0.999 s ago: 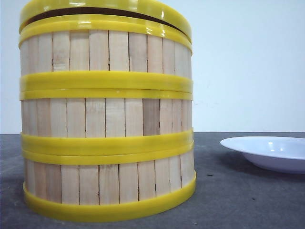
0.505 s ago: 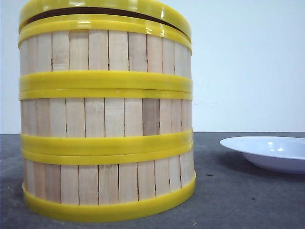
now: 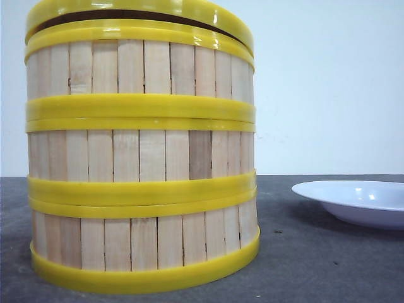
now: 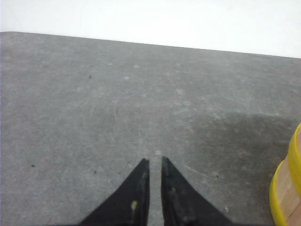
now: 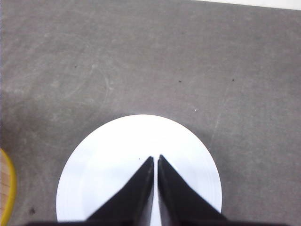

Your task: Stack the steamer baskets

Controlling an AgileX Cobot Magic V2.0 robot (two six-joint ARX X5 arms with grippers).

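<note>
Grey table (image 3: 328,265), white wall behind; three steamer baskets (image 3: 142,164) stacked in one column, lid (image 3: 139,9) tilted on top, likely seated askew; white plate (image 3: 356,202) well apart; left gripper (image 4: 154,162), right gripper (image 5: 155,159) jaws narrow, holding nothing, apparently parked clear

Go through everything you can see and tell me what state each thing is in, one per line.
Baskets: three stacked upright in one column on the table.
Lid: on top of the stack, tilted, dark gap under its rim.
Plate: upright on the table, empty, apart from the stack.
Left pincer: shut, holding nothing, above bare table.
Right pincer: shut, holding nothing, over the plate.
</note>
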